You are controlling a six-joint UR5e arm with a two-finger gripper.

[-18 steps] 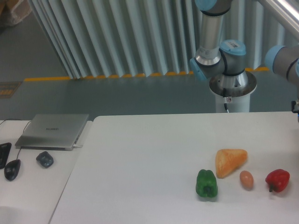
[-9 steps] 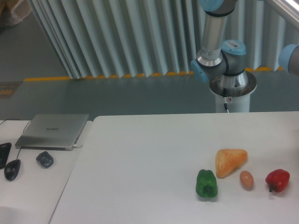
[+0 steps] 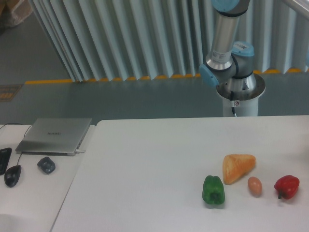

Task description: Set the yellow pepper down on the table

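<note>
The yellow pepper is out of view. The white table (image 3: 145, 164) fills the lower part of the camera view. Only the arm's base and lower links (image 3: 231, 63) show, behind the table's far edge at the upper right; the rest of the arm runs out of the frame at the top and right. The gripper is not in view.
A green pepper (image 3: 213, 190), an orange wedge-shaped lump (image 3: 237, 167), a small brown egg-like thing (image 3: 254, 186) and a red pepper (image 3: 287, 186) lie on the table's front right. On the adjoining desk at the left are a laptop (image 3: 54, 135), a mouse (image 3: 12, 175) and a small dark object (image 3: 46, 165).
The arm's upper links have swung rightward and out of the frame; the blue elbow joint at the right edge is no longer visible. The objects on the table have not moved.
</note>
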